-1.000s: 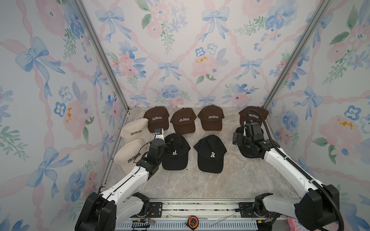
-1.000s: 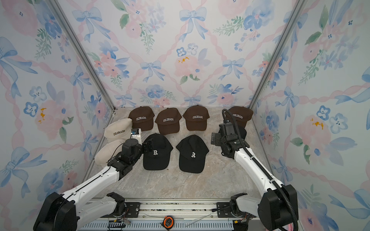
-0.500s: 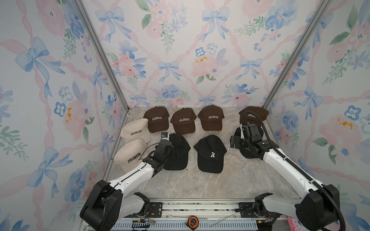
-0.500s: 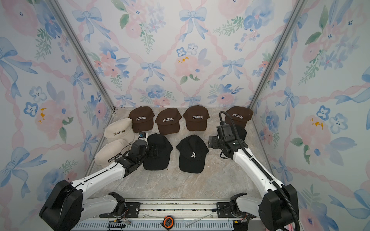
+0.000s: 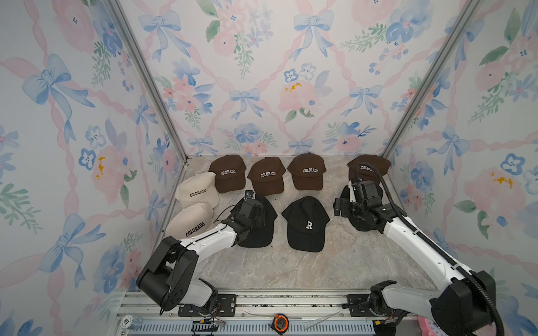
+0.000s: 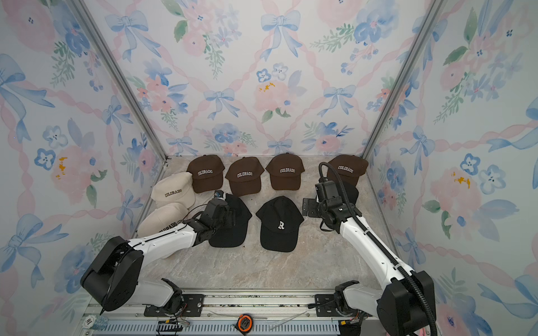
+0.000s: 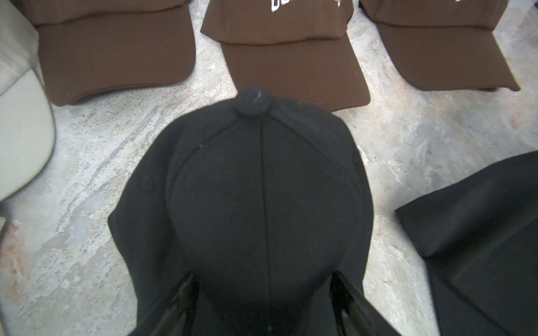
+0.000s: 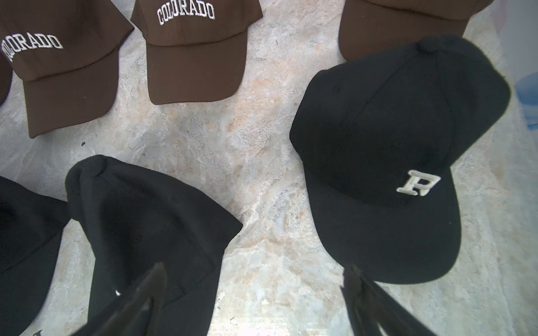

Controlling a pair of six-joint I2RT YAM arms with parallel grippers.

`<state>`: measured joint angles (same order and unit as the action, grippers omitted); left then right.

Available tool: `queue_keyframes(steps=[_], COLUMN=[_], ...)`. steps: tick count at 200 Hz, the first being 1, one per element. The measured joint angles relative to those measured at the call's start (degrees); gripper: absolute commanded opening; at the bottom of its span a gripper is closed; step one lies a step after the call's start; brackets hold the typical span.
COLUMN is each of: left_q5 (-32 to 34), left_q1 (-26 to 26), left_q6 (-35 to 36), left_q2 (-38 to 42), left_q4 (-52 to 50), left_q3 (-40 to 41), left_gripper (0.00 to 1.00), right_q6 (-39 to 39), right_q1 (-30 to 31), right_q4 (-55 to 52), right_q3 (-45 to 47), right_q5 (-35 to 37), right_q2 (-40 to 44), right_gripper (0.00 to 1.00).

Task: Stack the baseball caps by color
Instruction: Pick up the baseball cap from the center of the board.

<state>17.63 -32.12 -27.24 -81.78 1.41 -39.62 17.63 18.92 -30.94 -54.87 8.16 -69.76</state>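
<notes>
Under my left claw (image 5: 259, 213) sits the nearest black cap (image 5: 263, 232). A second ago that claw hung just beside this cap, on the side toward the cream caps, and the white "R" was plain to see. Now the claw has swung over the crown and covers the letter in both top views. In the left wrist view the two fingers (image 7: 186, 293) stand on either side of the crown (image 7: 262, 189), right against the fabric. I cannot tell whether they are squeezing it yet. The cap is soft, with seams running up to a button on top, and it lies flat on the marble-patterned table (image 5: 291, 267).

My right claw (image 5: 339, 206) has edged a little toward the middle black cap (image 5: 305, 224). Its fingers are spread wide and hold nothing. In its wrist view they hang over bare table, with the middle cap to one side and the third black cap (image 8: 393, 145), "R" showing, to the other.

Counting up, I see three black caps. Beyond the left claw is a row of four brown caps (image 5: 267, 176) with white "COLORADO". The fourth (image 6: 346, 170) is just beyond the right claw. Two cream caps (image 5: 198, 190) with black "COLORADO" touch each other on the outer side of the left claw. That makes nine in all.
</notes>
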Motion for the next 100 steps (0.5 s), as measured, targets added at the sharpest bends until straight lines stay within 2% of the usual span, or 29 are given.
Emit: queue_keyframes(steps=[9,19,35,54,72,100], left_q5=[0.2,0.5,0.61,0.66,1.09,1.6], left_q1=[-0.2,-0.52,-0.85,-1.29,-1.92,-3.3], left_q6=[0.09,-0.44,-0.39,-0.83,-0.85,-1.03], left_q2=[-0.44,-0.85,-1.51,-2.32,-2.4,-2.4], left_q4=[-0.35,-0.61,-1.51,-2.38,-3.04,-4.79], left_q3=[-0.46,-0.83,-1.64,-3.19,-4.28,-5.81], left_gripper=[0.55,0.39,0.22,0.08,0.0,0.0], right_q6=[0.0,0.0,0.0,-0.02,0.0,-0.02], right_q1=[0.0,0.0,0.0,0.0,0.0,0.0], right_q4=[0.0,0.02,0.02,0.04,0.04,0.04], right_q3=[0.0,0.0,0.0,0.0,0.0,0.0], right_q5=[-0.07,-0.07,-0.07,-0.07,-0.07,-0.07], right_q2=[-0.07,-0.15,-0.5,-0.74,-0.74,-0.74], right_gripper=[0.96,0.96,0.96,0.96,0.96,0.96])
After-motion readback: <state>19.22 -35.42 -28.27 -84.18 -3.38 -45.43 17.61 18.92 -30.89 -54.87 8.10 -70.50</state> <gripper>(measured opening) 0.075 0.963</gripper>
